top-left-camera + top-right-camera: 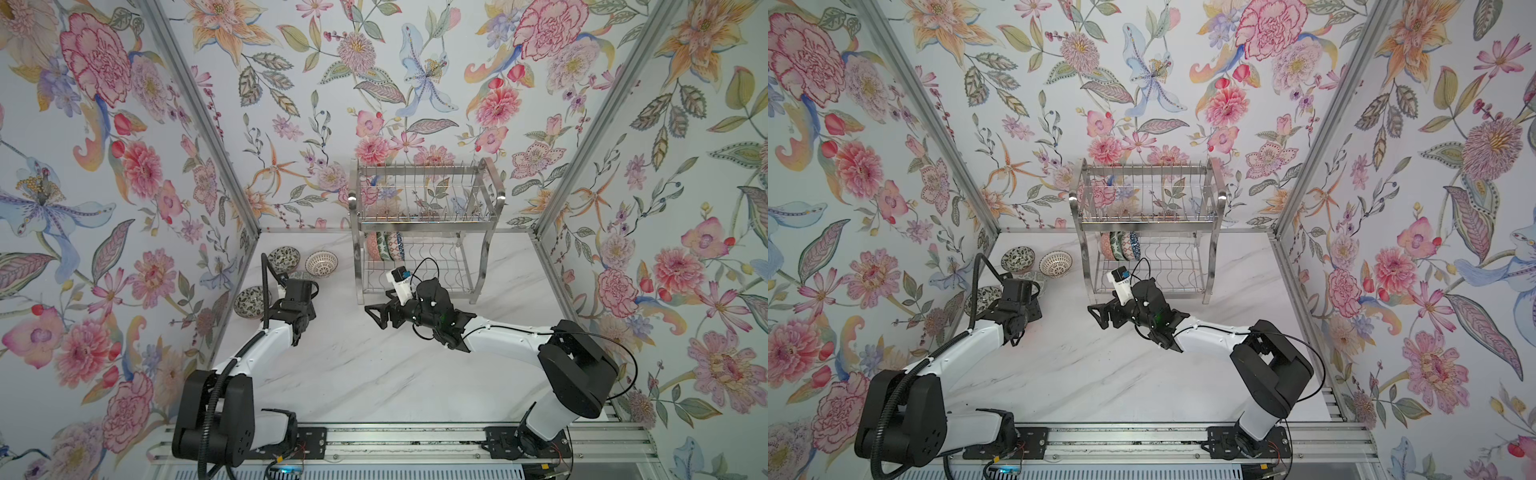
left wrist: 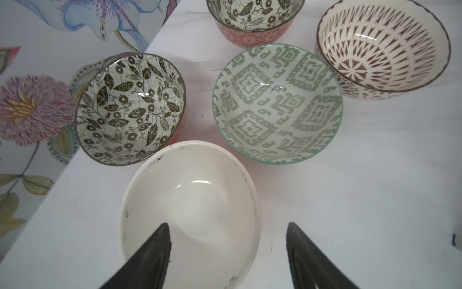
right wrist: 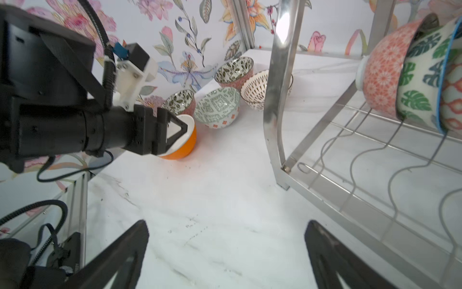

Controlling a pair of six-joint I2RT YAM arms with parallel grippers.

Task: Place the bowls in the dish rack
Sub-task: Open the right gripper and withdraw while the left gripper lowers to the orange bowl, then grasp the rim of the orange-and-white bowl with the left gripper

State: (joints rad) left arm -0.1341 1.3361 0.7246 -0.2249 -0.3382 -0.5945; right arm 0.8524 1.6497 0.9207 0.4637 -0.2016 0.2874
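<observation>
The left tool [image 2: 226,225] stands spread astride the rim of the cream-and-orange round ceramic bowl [image 2: 195,190] on the white marble counter [image 1: 374,374]. The right tool [image 3: 227,222] gapes empty beside the shiny two-tier steel wire dish rack [image 1: 419,226], whose lower tier holds several patterned bowls [image 1: 384,246] on edge.

In both top views the left arm [image 1: 291,299] totally covers the cream bowl [image 2: 190,200] and most of the pale green bowl [image 1: 301,274]. Left wrist cam chops the far floral bowl [image 2: 255,20]; right one crops the racked bowls [image 3: 382,82].
</observation>
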